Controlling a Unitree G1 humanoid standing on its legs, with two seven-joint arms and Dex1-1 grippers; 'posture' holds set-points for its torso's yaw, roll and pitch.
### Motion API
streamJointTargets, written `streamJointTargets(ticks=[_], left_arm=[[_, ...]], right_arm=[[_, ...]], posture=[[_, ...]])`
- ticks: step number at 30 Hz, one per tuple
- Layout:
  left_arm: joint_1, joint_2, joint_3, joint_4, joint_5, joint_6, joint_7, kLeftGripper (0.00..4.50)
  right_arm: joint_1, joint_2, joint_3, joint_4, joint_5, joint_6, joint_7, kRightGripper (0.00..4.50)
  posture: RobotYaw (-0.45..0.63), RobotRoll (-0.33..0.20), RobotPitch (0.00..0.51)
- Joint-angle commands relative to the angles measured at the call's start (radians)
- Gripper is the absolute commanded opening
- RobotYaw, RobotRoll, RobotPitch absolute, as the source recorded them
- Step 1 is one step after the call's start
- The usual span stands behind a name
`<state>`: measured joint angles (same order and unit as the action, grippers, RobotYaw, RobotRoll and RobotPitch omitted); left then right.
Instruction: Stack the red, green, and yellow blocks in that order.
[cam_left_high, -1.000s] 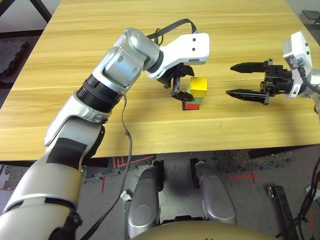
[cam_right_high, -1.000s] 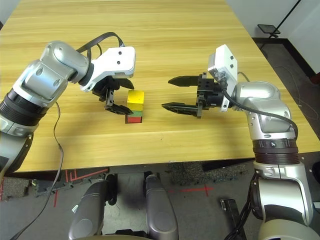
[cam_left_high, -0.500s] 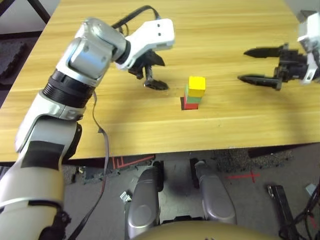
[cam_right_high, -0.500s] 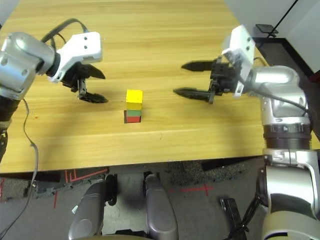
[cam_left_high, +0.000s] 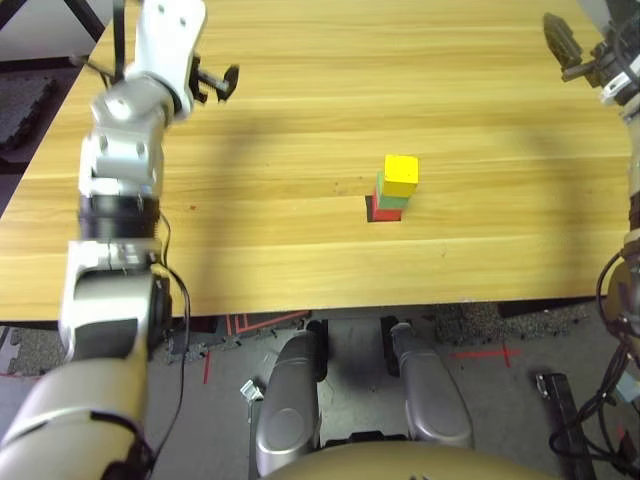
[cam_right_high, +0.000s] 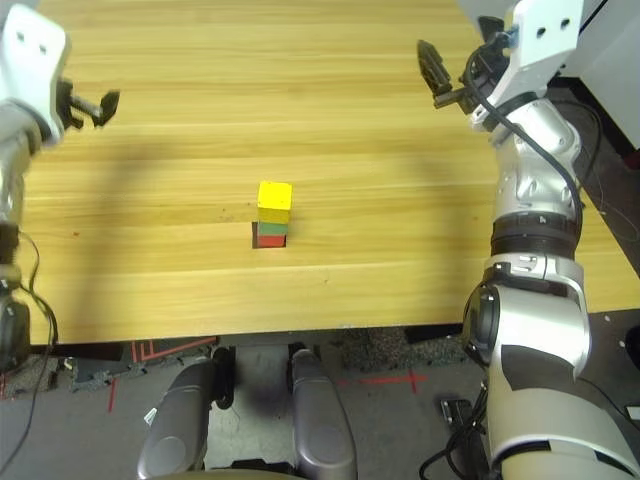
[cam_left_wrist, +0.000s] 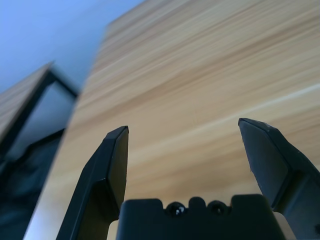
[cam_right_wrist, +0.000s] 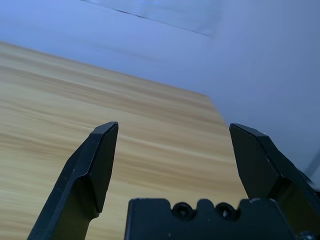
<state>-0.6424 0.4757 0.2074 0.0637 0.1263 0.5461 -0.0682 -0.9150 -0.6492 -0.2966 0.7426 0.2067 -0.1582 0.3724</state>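
Observation:
Near the middle of the wooden table (cam_left_high: 300, 130) stands a small tower: the red block (cam_left_high: 383, 212) at the bottom, the green block (cam_left_high: 391, 199) on it, the yellow block (cam_left_high: 401, 174) on top, sitting slightly askew. My left gripper (cam_left_high: 215, 80) is raised at the far left, well away from the tower, and its fingers (cam_left_wrist: 112, 165) stand wide apart with nothing between them. At the far right my right gripper (cam_right_high: 440, 70) is also lifted high and open, holding nothing, as the right wrist view (cam_right_wrist: 173, 126) confirms.
A dark patch (cam_left_high: 369, 208) peeks out at the foot of the tower. Beyond the table's left edge are a black frame and floor mats (cam_left_high: 25, 110). Bare wood surrounds the tower on all sides.
Both arms have swung up and outward, away from the tower, the left to the far left and the right to the far right. The three blocks stay stacked.

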Motion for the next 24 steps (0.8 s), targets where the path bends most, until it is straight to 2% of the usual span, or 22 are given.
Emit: streamJointTargets(ticks=[1,7,14,19,24], left_arm=[[0.055,-0.052,0.038,-0.088,0.036,0.001,0.126,4.47],[0.077,-0.114,0.035,-0.092,0.036,-0.026,0.199,4.47],[0.146,-0.124,0.036,-0.122,0.034,-0.019,0.203,4.47],[0.155,-0.116,0.036,-0.133,0.040,-0.017,0.205,4.47],[0.146,-0.128,0.023,-0.146,0.037,0.005,0.206,4.47]], right_arm=[[0.067,0.008,-0.045,-0.036,0.008,-0.014,-0.063,4.50],[0.209,0.042,-0.083,-0.123,0.037,-0.005,-0.099,4.50],[0.310,0.062,-0.119,-0.181,0.053,0.005,-0.133,4.50],[0.324,0.078,-0.114,-0.188,0.054,0.003,-0.134,4.50],[0.290,0.079,-0.107,-0.174,0.054,0.005,-0.127,4.50]], posture=[[0.27,0.123,0.277],[0.26,0.121,0.290],[0.25,0.125,0.295],[0.27,0.133,0.280],[0.27,0.134,0.279]])
